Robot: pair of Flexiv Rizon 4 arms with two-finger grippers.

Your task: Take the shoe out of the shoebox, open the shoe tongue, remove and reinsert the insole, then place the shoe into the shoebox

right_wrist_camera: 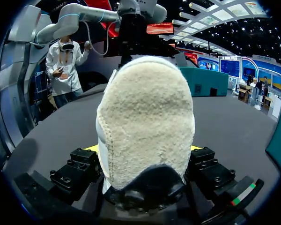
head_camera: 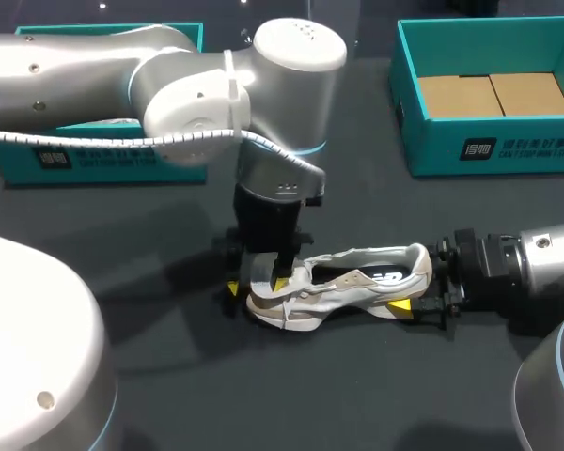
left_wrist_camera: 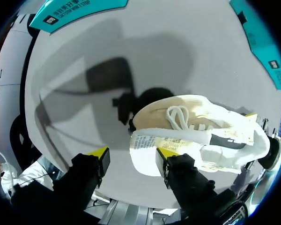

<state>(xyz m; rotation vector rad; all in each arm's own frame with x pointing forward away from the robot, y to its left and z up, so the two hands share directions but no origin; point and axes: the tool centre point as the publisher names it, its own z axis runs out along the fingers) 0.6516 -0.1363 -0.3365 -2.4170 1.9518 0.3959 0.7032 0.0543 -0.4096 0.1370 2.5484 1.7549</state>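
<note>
Beige shoe (head_camera: 343,303) out of the shoebox (head_camera: 432,155), tongue step in hand

Your left hand (left_wrist_camera: 133,157) hangs over the toe end, fingers apart, with the white tongue (left_wrist_camera: 171,139) between them and against one finger only. Your right hand (right_wrist_camera: 143,152) is clamped on the heel. The shoe lies on the dark surface (head_camera: 376,395) between both arms, well apart from the shoebox. By my reading, taking out is done; opening the tongue, the insole (head_camera: 381,277) and the return remain
</note>
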